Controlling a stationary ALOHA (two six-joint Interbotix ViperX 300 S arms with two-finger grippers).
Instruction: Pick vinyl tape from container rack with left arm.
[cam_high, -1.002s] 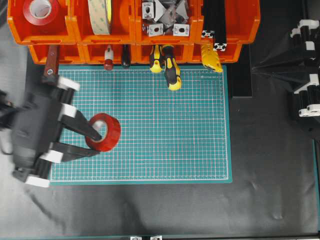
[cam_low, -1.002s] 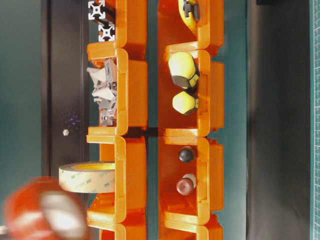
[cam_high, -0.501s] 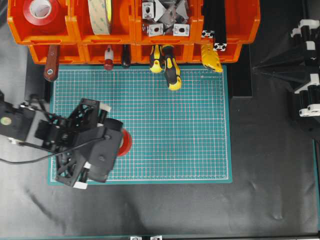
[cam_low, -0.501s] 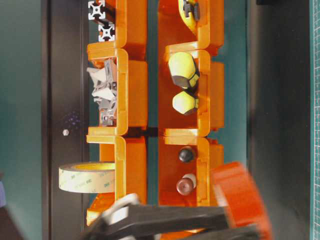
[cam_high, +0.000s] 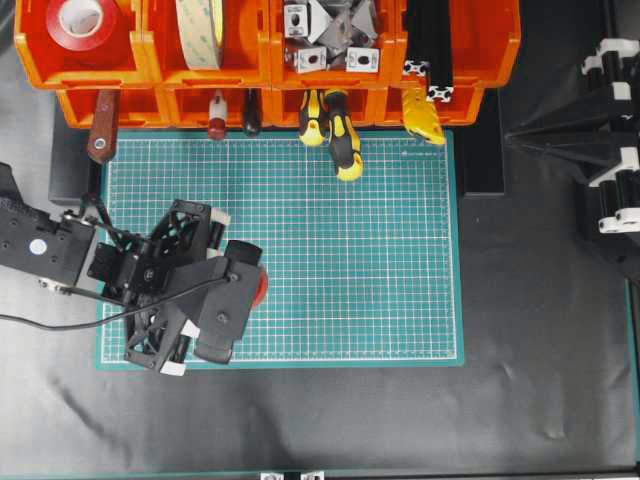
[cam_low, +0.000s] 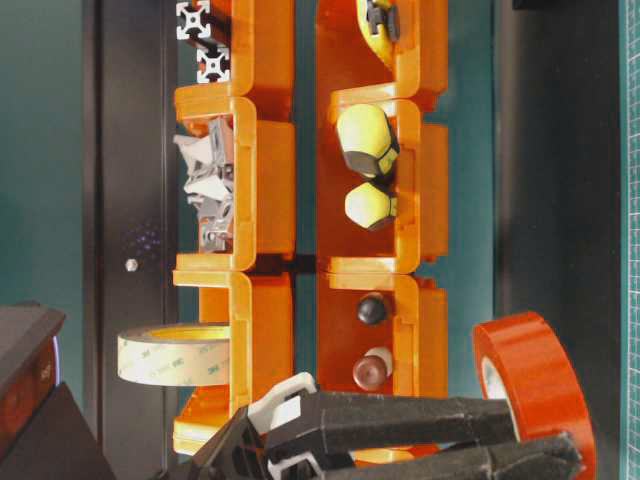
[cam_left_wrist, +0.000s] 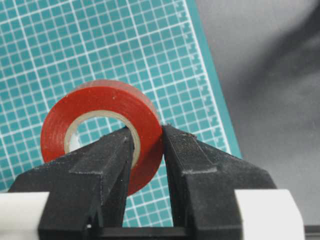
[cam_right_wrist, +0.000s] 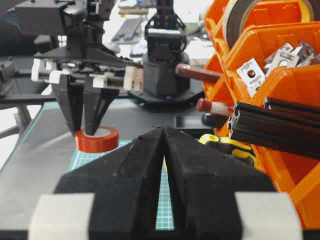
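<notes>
Wrist cam: vinyl tape (cam_left_wrist: 102, 127) flat, axis vert.

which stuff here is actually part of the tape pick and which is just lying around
Part of the job: vinyl tape, left gripper clamped on its wall, container rack.

Just lying about: cream tape roll, screwdrivers, cutting mat, right gripper.
</notes>
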